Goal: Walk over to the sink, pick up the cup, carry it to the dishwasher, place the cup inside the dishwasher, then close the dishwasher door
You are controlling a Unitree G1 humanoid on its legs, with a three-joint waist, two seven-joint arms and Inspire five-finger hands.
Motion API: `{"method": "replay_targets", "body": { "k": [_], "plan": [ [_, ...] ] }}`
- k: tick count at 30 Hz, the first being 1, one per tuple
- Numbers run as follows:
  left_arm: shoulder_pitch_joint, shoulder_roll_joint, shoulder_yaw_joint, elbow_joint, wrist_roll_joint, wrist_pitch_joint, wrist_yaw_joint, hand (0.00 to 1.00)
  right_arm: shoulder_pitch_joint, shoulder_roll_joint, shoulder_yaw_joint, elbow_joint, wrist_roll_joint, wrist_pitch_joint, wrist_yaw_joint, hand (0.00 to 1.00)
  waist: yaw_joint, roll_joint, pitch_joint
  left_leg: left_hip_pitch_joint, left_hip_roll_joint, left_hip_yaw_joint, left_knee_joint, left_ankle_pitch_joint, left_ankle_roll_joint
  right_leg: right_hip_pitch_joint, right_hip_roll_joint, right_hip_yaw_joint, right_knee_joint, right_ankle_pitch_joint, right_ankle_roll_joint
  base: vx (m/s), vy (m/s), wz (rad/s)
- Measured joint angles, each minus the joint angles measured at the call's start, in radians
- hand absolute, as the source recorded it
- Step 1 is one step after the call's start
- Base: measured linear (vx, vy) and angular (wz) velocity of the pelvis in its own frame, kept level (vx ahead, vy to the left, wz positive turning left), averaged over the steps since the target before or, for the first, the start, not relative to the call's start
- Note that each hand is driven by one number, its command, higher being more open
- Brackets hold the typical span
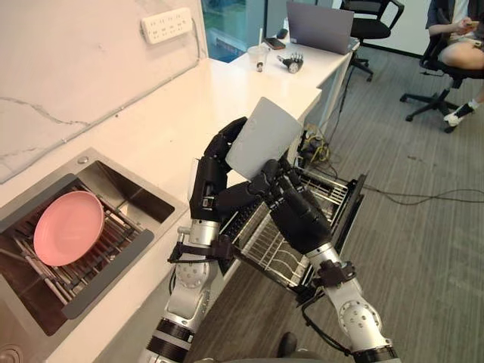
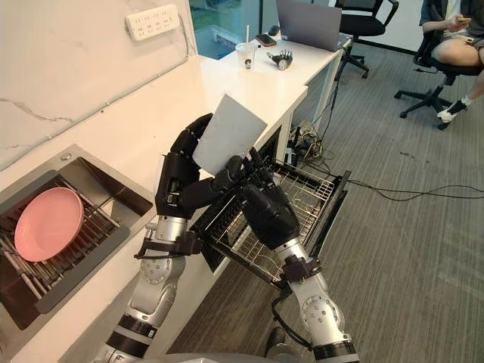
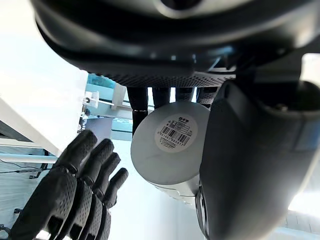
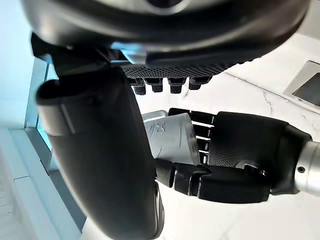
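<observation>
I have the pale grey tapered cup (image 1: 265,136) raised and tilted in the left hand (image 1: 210,178), whose fingers and thumb curl round its lower part. The right hand (image 1: 296,212) sits just right of the cup's base, fingers relaxed and gripping nothing. Below them the wire dishwasher rack (image 1: 276,253) stands pulled out. Near left, the steel sink (image 1: 125,185) set in the white table (image 1: 174,113) holds a round pink plate (image 1: 68,227).
</observation>
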Motion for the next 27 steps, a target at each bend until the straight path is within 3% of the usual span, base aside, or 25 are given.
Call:
{"method": "replay_targets", "body": {
  "k": [10, 16, 27],
  "plan": [
    [-0.021, 0.011, -0.048, 0.000, 0.102, -0.003, 0.009, 0.00, -0.035, 0.000, 0.001, 0.000, 0.078, -0.020, -0.070, 1.00, 0.000, -0.001, -0.001, -0.006, -0.028, -0.020, -0.016, 0.020, 0.012, -0.001, -0.026, -0.012, 0.000, 0.012, 0.009, -0.02, 0.095, 0.08],
    [-0.025, 0.045, -0.054, -0.002, 0.304, -0.004, 0.120, 0.00, -0.078, 0.000, 0.000, -0.003, 0.110, -0.066, -0.112, 1.00, 0.000, -0.004, -0.003, -0.008, -0.042, -0.036, -0.037, 0.040, 0.020, -0.002, -0.037, -0.014, 0.000, 0.020, 0.010, -0.04, 0.050, 0.08],
    [-0.037, 0.087, -0.078, -0.002, 0.467, -0.004, 0.154, 0.00, -0.092, -0.016, 0.001, -0.015, 0.118, -0.080, -0.112, 1.00, -0.001, -0.004, -0.003, -0.020, -0.042, -0.052, -0.036, 0.045, 0.024, -0.004, -0.037, -0.017, 0.000, 0.023, 0.010, -0.02, 0.028, 0.04]
  ]
}}
